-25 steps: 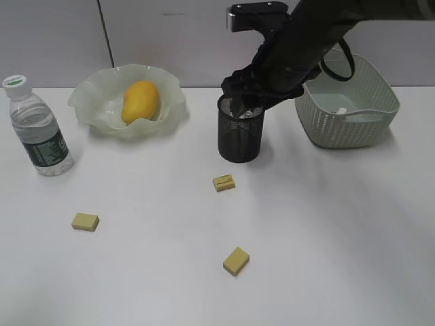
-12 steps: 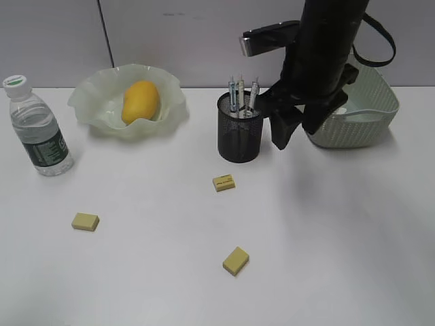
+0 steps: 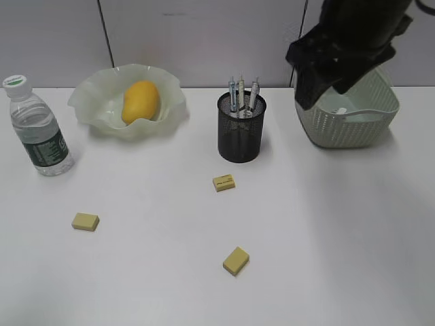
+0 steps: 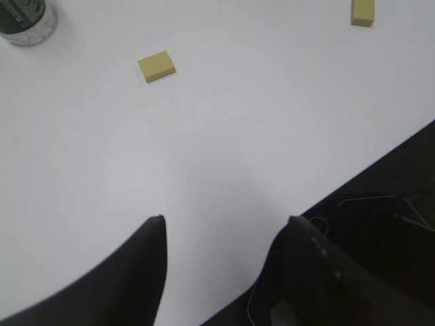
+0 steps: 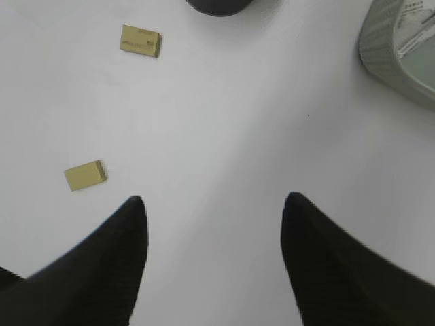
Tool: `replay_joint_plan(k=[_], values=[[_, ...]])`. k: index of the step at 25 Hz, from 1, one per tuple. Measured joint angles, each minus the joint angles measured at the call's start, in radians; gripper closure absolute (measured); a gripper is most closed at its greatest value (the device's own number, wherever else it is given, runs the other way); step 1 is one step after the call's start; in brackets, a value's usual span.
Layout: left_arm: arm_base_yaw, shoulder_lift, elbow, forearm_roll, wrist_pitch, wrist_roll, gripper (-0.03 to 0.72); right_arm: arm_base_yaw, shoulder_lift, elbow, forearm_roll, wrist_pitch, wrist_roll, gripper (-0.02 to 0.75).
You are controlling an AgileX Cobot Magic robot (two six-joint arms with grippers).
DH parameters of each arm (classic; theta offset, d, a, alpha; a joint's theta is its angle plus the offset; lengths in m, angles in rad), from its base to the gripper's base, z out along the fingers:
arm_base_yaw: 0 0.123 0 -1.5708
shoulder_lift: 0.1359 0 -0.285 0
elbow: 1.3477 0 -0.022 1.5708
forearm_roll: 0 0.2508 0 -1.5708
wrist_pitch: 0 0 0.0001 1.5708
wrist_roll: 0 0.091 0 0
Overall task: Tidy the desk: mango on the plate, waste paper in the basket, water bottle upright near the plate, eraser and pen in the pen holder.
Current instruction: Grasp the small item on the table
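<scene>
The mango lies in the wavy green plate. At the far left the water bottle stands upright. Three pens stick out of the black mesh pen holder. Three yellow erasers lie on the desk: one in front of the holder, one at the left, one nearer the front. Waste paper sits in the basket. My right gripper is open and empty, high above the desk by the basket. My left gripper is open and empty over the desk's edge.
In the left wrist view the desk's front edge runs diagonally, with dark space and a thin cable below it. My right arm covers part of the basket's back rim. A grey wall stands behind the desk.
My right arm has lifted off the pen holder and swung up and to the right, towards the basket. The pens now show standing in the holder. The left arm has not moved.
</scene>
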Motion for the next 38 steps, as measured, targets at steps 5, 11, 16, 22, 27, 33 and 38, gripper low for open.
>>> replay_joint_plan(k=[5,11,16,22,27,33,38], values=[[0.000,0.000,0.000,0.000,0.000,0.000,0.267,0.000,-0.207,0.176,0.000,0.000,0.008,0.243],[0.000,0.000,0.000,0.000,0.000,0.000,0.267,0.000,-0.421,0.392,0.000,-0.031,0.014,0.243],[0.000,0.000,0.000,0.000,0.000,0.000,0.267,0.000,-0.599,0.563,0.000,-0.063,0.015,0.243],[0.000,0.000,0.000,0.000,0.000,0.000,0.267,0.000,-0.819,0.742,0.000,-0.106,0.017,0.243],[0.000,0.000,0.000,0.000,0.000,0.000,0.267,0.000,-0.999,0.858,0.000,-0.108,0.017,0.243],[0.000,0.000,0.000,0.000,0.000,0.000,0.267,0.000,-1.176,0.922,0.005,-0.109,0.017,0.243],[0.000,0.000,0.000,0.003,-0.001,0.000,0.267,0.000,-1.273,0.964,0.015,-0.102,0.017,0.243]])
